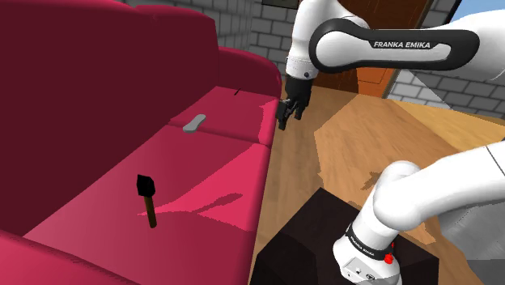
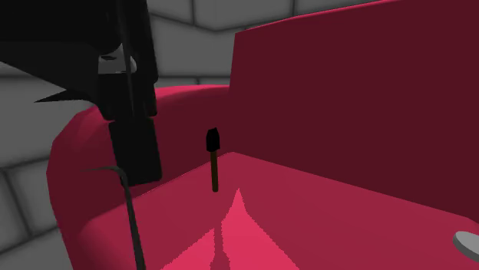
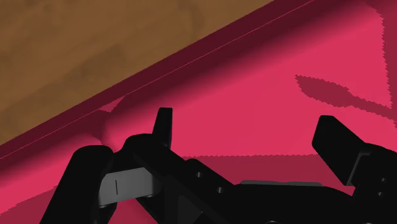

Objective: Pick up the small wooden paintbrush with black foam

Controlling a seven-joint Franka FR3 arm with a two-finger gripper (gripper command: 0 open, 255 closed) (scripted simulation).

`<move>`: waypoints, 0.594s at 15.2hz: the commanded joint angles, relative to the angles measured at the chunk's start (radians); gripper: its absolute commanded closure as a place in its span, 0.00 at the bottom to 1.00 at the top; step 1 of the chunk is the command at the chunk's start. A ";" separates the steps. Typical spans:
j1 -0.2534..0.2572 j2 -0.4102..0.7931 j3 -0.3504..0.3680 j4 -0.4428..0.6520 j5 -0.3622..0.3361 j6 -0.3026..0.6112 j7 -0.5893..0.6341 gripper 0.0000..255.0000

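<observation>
Grey brick walls and a brown wooden door close off the room behind the arm, and a wood-plank floor runs from them up to the sofa's front edge. Your work surface is a deep red sofa with a tall backrest and two seat cushions that meet at a seam across the seat. Patches of brighter red light and darker shadow fall across the cushions.

You'll find the paintbrush on the seat cushion at the armrest end, about midway between that cushion's front edge and the backrest. It stands upright, brown handle down and black foam head on top. In the second exterior view the paintbrush rises in front of the line where seat and armrest meet, with the rounded armrest behind it.

A small flat grey object lies on the other cushion, near its back edge and just past the seam. It shows again at the second exterior view's lower right.

Your gripper hangs over the sofa's front edge near the cushion seam, well apart from the paintbrush. From the wrist you see the gripper with its fingers spread wide and nothing between them, only red cushion and the front edge, with floor beyond. The black stand sits on the floor just beside the sofa's front.
</observation>
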 commanded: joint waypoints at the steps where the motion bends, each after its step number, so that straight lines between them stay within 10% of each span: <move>1: 0.012 0.041 0.038 0.023 0.028 0.001 0.054 0.00; 9: 0.042 0.266 0.178 0.183 0.099 0.013 0.257 0.00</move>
